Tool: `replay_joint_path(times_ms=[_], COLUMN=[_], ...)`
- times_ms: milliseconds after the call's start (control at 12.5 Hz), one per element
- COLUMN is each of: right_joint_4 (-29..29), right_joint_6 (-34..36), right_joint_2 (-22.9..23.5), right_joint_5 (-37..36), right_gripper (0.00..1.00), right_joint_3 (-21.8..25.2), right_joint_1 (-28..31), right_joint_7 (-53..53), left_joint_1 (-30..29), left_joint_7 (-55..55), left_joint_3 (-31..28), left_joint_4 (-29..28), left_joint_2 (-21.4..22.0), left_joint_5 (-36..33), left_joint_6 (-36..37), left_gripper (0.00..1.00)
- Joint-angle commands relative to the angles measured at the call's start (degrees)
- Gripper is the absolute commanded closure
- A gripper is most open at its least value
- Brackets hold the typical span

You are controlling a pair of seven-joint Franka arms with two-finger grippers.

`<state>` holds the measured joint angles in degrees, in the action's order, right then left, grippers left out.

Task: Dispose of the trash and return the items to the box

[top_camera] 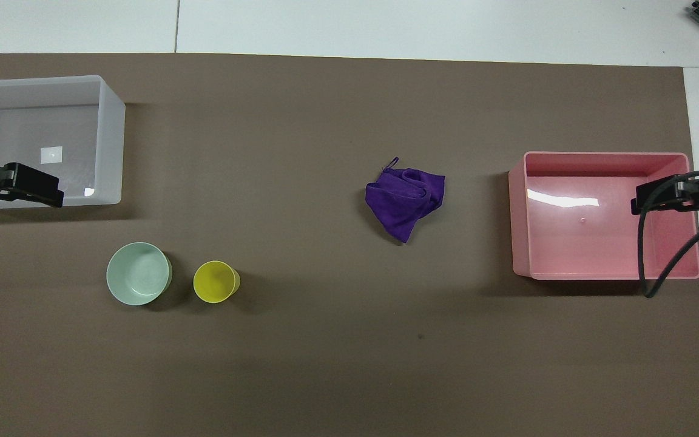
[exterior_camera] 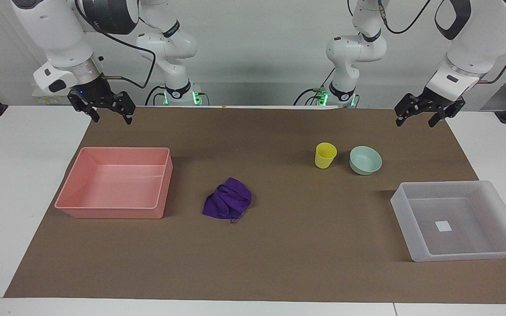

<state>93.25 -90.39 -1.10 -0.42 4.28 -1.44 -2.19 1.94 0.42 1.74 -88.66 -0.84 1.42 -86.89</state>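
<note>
Purple cloth (exterior_camera: 227, 199) lies crumpled mid-worktop, cup (exterior_camera: 325, 155) and bowl (exterior_camera: 365, 160) at its two o'clock in the facing view, box (exterior_camera: 455, 221) empty, nothing yet started, as left gripper (exterior_camera: 417, 118) and right gripper (exterior_camera: 110, 115) wait raised, open, empty; likely next, a descent onto the cloth.

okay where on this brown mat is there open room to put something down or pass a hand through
Widest bare stretch: the brown mat along its edge nearest the robots. Also bare: between the crumpled purple fabric cloth and the translucent whitish plastic bin, and between the cloth and the pink rectangular tray. Tightest spot: the yellow plastic cup beside the mint-green round bowl.
</note>
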Motion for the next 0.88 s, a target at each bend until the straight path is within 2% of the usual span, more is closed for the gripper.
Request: replay_joint_path(times_ms=[0, 480, 800], right_joint_4=[0.3, 0.2, 2.9], right_joint_6=[-0.8, -1.2, -3.7], right_joint_2=[-0.1, -0.1, -1.3], right_joint_5=[0.2, 0.1, 0.2], right_gripper=[0.0, 0.0, 0.0], right_joint_3=[-0.1, -0.1, -0.1], right_joint_1=[0.1, -0.1, -0.1], right_joint_7=[-1.0, -0.7, -0.5], left_joint_1=[0.0, 0.0, 0.0], left_joint_7=[0.2, -0.1, -0.1], left_joint_3=[-0.1, -0.1, 0.0], left_joint_4=[0.1, 0.1, 0.1], left_joint_2=[0.7, 0.5, 0.5], left_joint_5=[-1.1, -1.0, -1.0], left_joint_6=[1.0, 1.2, 1.0], left_gripper=[0.0, 0.0, 0.0])
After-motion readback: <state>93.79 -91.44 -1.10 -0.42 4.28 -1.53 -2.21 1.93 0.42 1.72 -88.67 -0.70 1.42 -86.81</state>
